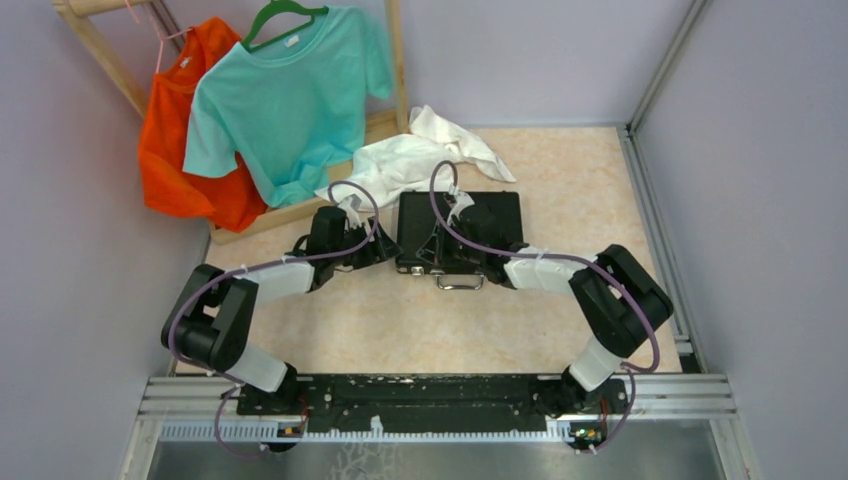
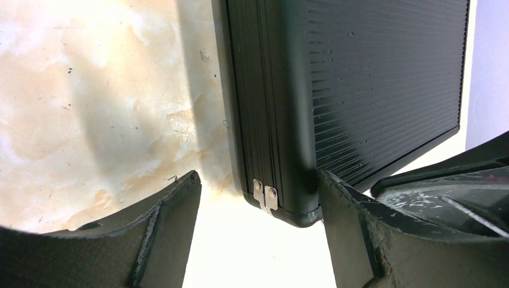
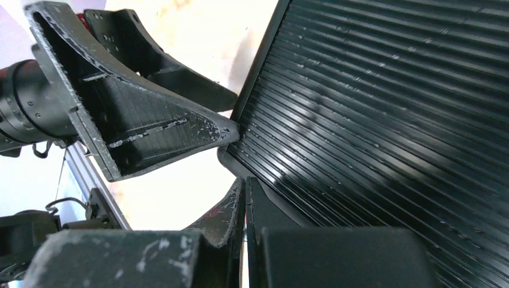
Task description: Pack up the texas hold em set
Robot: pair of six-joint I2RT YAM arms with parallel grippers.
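I see the black ribbed rectangular case (image 1: 488,218) lying shut and flat mid-table on the beige mottled tabletop (image 1: 560,320), its silver handle (image 1: 459,283) facing the arm bases. My left gripper (image 2: 259,180) is spread wide, and the case's near left corner sits between its fingers. My right gripper (image 3: 245,198) is pinched closed with nothing in it, its tips over the lid beside that same corner. I cannot tell whether they touch. A crumpled white cloth (image 1: 400,165) lies just behind the case.
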